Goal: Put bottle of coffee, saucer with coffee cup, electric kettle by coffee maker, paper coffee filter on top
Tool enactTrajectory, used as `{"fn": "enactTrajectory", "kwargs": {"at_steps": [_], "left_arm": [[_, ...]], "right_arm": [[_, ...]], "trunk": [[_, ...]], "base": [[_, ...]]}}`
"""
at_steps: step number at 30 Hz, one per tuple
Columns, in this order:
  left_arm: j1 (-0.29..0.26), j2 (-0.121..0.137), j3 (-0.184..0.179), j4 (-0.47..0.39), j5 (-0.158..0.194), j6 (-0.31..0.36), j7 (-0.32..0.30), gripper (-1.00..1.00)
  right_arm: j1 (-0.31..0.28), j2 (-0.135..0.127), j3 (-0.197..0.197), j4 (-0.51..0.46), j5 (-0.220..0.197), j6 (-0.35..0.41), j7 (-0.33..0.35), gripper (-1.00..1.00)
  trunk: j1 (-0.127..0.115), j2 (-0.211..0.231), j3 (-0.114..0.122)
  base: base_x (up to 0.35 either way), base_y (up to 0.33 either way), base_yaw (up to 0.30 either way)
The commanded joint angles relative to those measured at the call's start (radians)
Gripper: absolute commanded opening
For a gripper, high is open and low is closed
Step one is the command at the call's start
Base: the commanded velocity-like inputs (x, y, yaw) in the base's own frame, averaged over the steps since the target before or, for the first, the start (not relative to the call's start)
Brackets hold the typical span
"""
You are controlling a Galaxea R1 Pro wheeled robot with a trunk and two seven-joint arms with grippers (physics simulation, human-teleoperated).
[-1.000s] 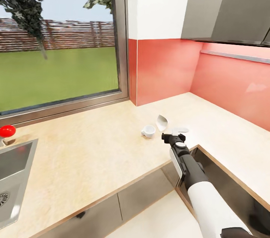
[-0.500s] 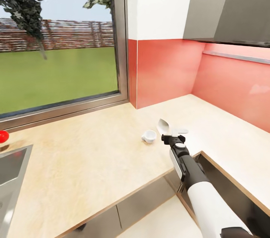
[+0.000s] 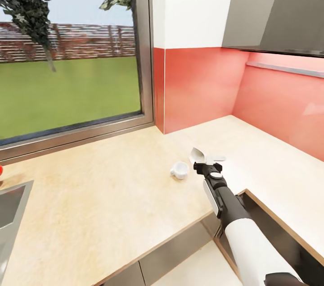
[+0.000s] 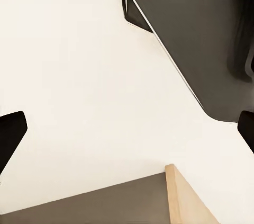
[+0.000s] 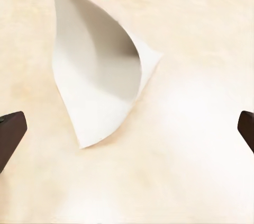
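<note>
one long light-wood kitchen countertop (image 3: 103,196) fills most of the head view, running under the window and turning the corner along the red backsplash (image 3: 198,85). near the corner, the right arm reaches out over the worktop, and its right gripper (image 3: 203,165) hangs just short of the paper coffee filter (image 3: 196,154), a white cone lying on its side. beside it to the left stands a small white coffee cup (image 3: 179,170), and a flat white piece, too small to identify, lies just behind the gripper.

in the right wrist view the filter (image 5: 100,89) lies between the two dark fingertips (image 5: 10,134), which stand wide apart at the edges of the picture and hold nothing. the left gripper's dark fingertips (image 4: 9,134) are likewise spread wide with nothing between them, over pale floor and a cabinet edge.

the step in hand looks like closing on the filter. the risks, as i judge them: thin paper flat on wood may slide away or crumple as the fingers close, the pads may scrape the worktop and miss it, and a sweep to the left could knock the cup
</note>
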Motion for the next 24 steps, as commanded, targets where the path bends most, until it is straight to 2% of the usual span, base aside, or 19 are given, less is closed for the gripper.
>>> {"fn": "enactTrajectory", "kwargs": {"at_steps": [1,5,17,24], "left_arm": [[-0.001,0.000,0.007,0.002,-0.011,-0.005,0.003,1.00],[-0.001,0.000,0.007,0.002,-0.011,-0.005,0.003,1.00],[-0.001,0.000,0.007,0.002,-0.011,-0.005,0.003,1.00],[-0.001,0.000,0.007,0.002,-0.011,-0.005,0.003,1.00]], "right_arm": [[-0.001,0.000,0.001,-0.001,0.006,0.007,-0.003,1.00],[-0.001,-0.001,0.001,0.002,0.007,0.006,-0.003,1.00],[-0.001,-0.001,0.001,0.053,0.007,-0.030,-0.003,1.00],[-0.001,-0.001,0.001,0.124,0.006,-0.124,-0.003,1.00]], "trunk": [[0.001,-0.002,-0.002],[0.001,-0.002,-0.002],[0.001,-0.002,-0.002],[0.001,-0.002,-0.002]], "base": [[0.298,0.000,0.000],[0.145,0.000,0.000],[0.007,0.000,0.000],[0.016,-0.003,0.000]]}}
